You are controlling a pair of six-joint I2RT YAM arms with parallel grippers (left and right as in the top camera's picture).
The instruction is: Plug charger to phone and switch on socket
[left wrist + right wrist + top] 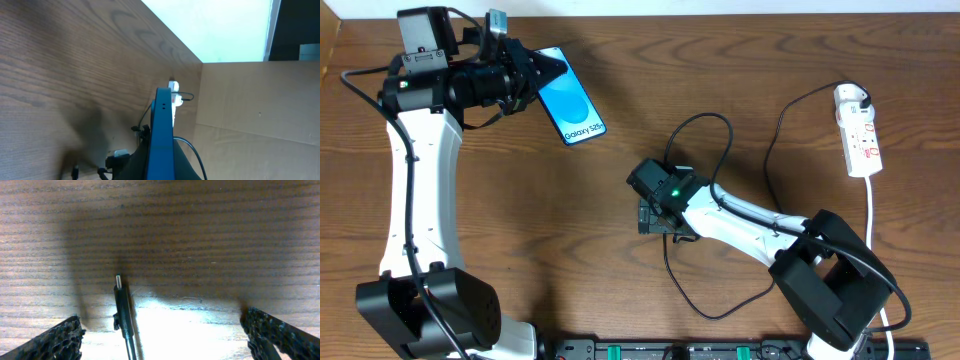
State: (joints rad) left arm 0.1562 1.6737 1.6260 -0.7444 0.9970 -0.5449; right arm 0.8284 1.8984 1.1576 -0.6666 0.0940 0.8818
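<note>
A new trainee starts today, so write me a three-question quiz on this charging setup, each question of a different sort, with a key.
1. True or false: the left gripper holds the phone.
2. The charger plug tip lies: A) in the phone, B) on the table, below the open right gripper, C) in the left gripper.
3. Fill in: the phone's screen is ____.
Key: 1 true; 2 B; 3 blue.
</note>
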